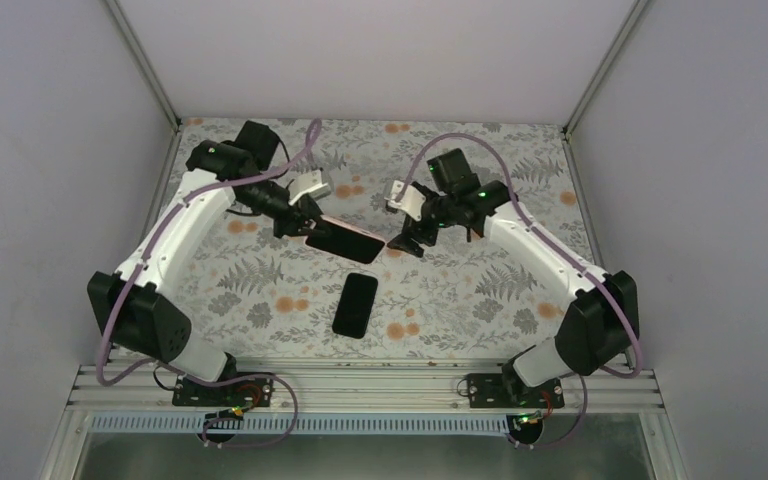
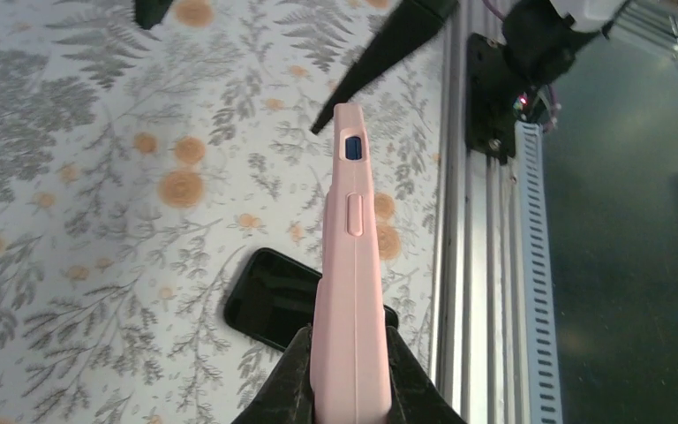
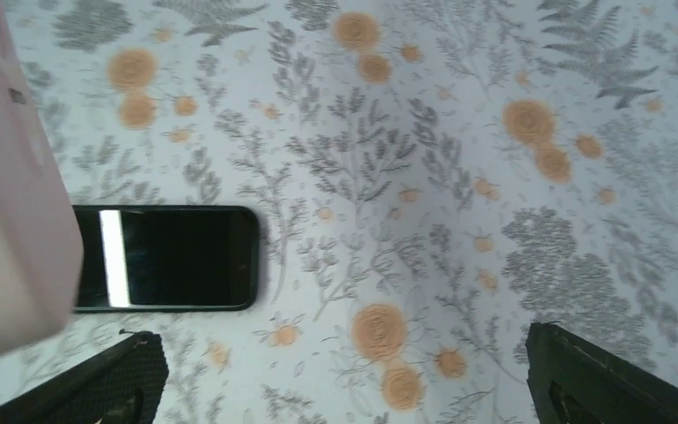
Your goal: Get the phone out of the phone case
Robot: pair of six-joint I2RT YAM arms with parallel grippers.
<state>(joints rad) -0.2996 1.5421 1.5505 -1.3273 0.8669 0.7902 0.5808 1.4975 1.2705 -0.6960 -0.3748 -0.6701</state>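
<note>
Counter [image 1: 260, 290] with a pale surface printed in grey ferns and orange flowers. One black phone [image 1: 356, 304] lies flat on it, glossy face upward, near the middle and toward the near edge.

A tabletop [image 1: 260, 290] covered in a pale cloth printed with grey fern leaves and orange flowers. Plain white walls [image 1: 380, 50] enclose it on three sides, joined by metal corner posts [image 1: 140, 55]. An aluminium rail [image 1: 360, 385] runs along the near edge.
</note>
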